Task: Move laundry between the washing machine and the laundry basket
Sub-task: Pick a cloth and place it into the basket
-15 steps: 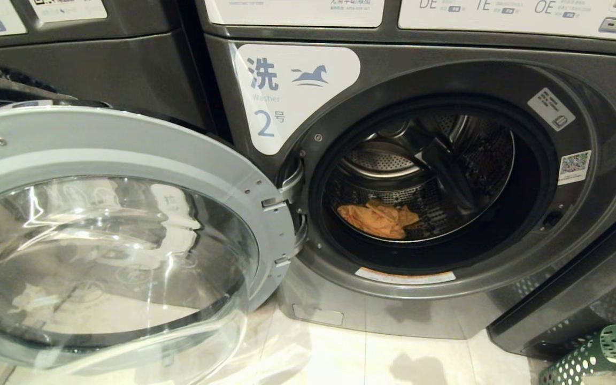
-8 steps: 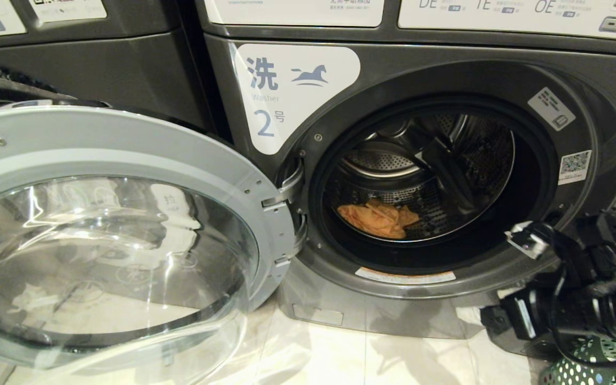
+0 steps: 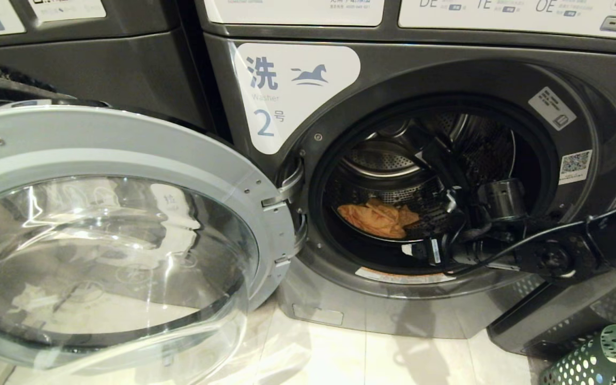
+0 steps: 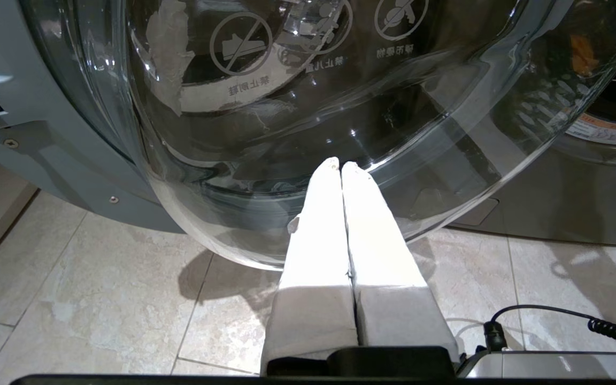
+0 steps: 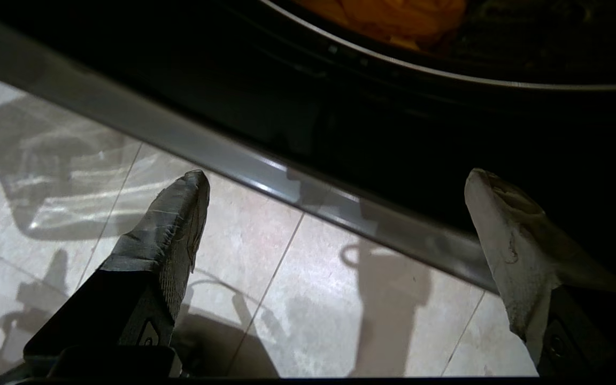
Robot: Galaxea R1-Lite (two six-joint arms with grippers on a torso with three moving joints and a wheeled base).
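While the washing machine [image 3: 447,176] is standing with its door [image 3: 110,235] swung wide, the orange laundry [image 3: 378,218] is lying low inside the drum — the right pincer [image 5: 335,179], jaws wide and empty, is hanging at the drum's lower rim. Beside the door glass, the left pincer [image 4: 340,166] is sitting pressed closed — the green laundry basket [image 3: 597,358] is standing right of the machine.

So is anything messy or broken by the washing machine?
Nothing looks broken or spilled. The washer door hangs wide open, and one crumpled orange cloth lies alone in the drum. The right gripper reaches toward it, jaws open.
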